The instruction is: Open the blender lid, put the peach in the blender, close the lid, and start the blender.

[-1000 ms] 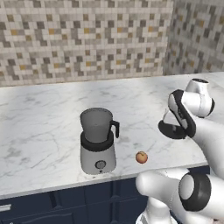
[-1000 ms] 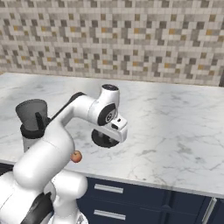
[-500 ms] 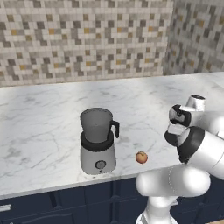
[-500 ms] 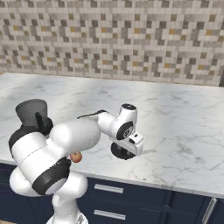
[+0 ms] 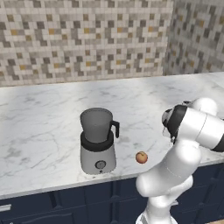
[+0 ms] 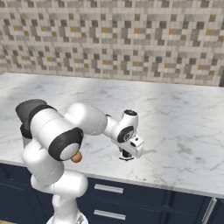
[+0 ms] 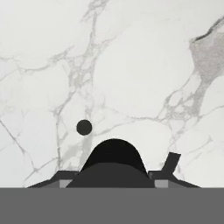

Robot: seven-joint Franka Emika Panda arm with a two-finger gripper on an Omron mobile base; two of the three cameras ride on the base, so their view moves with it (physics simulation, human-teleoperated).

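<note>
Set the blender lid (image 6: 127, 156) flat on the marble bench (image 5: 43, 113), well right of the open blender (image 5: 98, 140), with the pincer (image 7: 117, 170) astride its knob, gripping or slack impossible to tell, then lift straight up before heading for the peach (image 5: 141, 157) near the blender's base.

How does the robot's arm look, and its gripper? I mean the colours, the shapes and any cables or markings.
The arm has glossy white rounded shells with dark bands at the joints. The gripper is a white boxy hand with small dark fingers. No cables or markings are visible.
</note>
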